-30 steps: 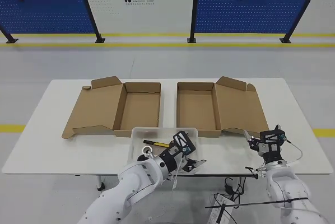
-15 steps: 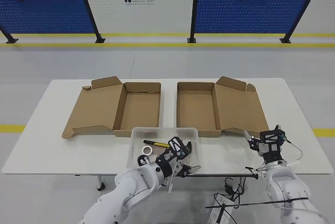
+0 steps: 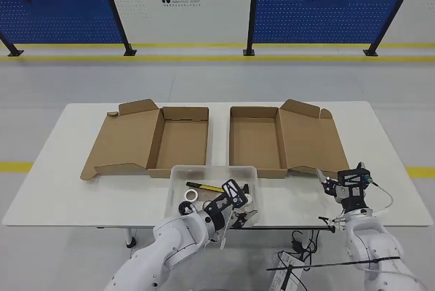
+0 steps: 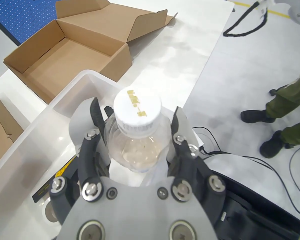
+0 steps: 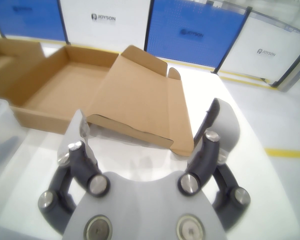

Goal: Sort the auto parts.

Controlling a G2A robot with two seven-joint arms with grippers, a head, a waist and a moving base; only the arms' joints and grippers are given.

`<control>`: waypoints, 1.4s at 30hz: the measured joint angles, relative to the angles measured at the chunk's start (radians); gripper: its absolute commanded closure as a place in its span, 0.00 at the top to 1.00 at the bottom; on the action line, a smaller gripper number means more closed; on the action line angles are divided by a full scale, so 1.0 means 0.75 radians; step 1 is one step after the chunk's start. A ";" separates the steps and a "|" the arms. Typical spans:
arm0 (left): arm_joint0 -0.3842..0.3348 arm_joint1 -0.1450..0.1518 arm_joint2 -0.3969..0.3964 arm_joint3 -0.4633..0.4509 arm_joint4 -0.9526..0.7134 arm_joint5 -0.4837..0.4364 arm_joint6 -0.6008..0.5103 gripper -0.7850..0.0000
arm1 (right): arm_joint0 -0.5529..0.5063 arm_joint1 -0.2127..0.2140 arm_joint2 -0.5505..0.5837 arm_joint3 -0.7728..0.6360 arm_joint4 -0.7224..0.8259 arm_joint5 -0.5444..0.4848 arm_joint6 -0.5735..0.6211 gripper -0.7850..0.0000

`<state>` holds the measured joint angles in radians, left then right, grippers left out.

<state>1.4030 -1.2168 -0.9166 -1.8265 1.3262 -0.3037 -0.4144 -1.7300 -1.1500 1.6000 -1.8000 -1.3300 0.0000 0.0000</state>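
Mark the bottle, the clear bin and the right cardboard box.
bottle (image 4: 138, 148): left wrist view, clear shoulder below the cap.
clear bin (image 3: 214, 168): top view, far rim.
right cardboard box (image 3: 255, 143): top view, bare floor.

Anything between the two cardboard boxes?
No. In the top view, only a bare strip of white table separates the left cardboard box and the right cardboard box.

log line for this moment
left hand: shut on bottle, over bin | right hand: open, empty, over table
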 measured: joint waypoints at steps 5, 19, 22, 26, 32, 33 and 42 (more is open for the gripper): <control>0.001 0.000 -0.003 0.005 0.004 0.003 0.002 0.00 | 0.000 0.000 0.000 0.000 0.000 0.000 0.000 1.00; 0.013 0.003 -0.033 -0.091 -0.021 -0.006 0.037 0.00 | 0.000 0.000 0.000 0.000 0.000 0.000 0.000 1.00; 0.019 0.005 -0.050 -0.145 -0.043 -0.007 0.034 0.00 | 0.000 0.000 0.000 0.000 0.000 0.000 0.000 1.00; 0.027 0.009 -0.080 -0.236 -0.073 -0.008 0.018 0.00 | 0.000 0.000 0.000 0.000 0.000 0.000 0.000 1.00; 0.049 0.017 -0.121 -0.382 -0.134 -0.032 -0.030 0.00 | 0.000 0.000 0.000 0.000 0.000 0.000 0.000 1.00; 0.053 0.018 -0.124 -0.406 -0.145 -0.037 -0.042 0.00 | 0.000 0.000 0.000 0.000 0.000 0.000 0.000 1.00; 0.117 0.033 -0.163 -0.612 -0.285 -0.098 -0.137 0.00 | 0.000 0.000 0.000 0.000 0.000 0.000 0.000 1.00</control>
<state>1.4907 -1.1920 -1.0386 -2.2852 1.1123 -0.3774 -0.5169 -1.7300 -1.1500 1.6000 -1.8000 -1.3300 0.0000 0.0000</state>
